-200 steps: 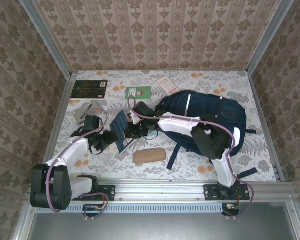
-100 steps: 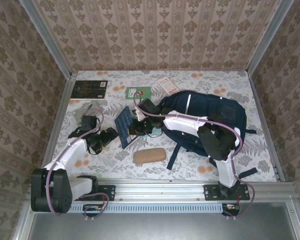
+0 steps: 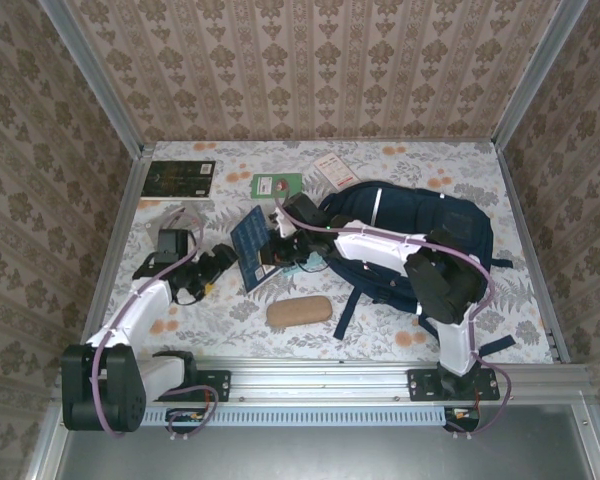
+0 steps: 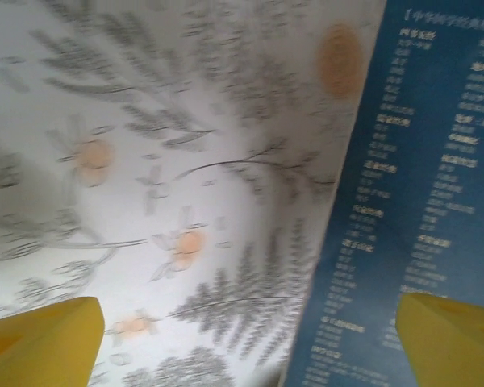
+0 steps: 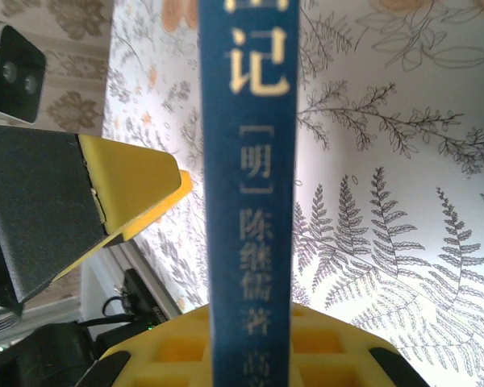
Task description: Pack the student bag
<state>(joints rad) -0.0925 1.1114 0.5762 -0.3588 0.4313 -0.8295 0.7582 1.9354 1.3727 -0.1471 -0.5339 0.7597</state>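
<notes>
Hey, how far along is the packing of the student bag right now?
Done: nothing visibly packed; I can't see inside the student bag. In hand: the right gripper is shut on the blue book, held just left of the bag; the left gripper stands open beside it. Left: the dark book, green book, white booklet and brown case lie on the table.

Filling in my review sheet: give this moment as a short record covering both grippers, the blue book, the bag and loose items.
left gripper: open, just left of the blue book
right gripper: shut on the blue book
blue book: tilted up on edge
student bag: lying right of the book
loose items: brown case, dark book, green book, white booklet
</notes>
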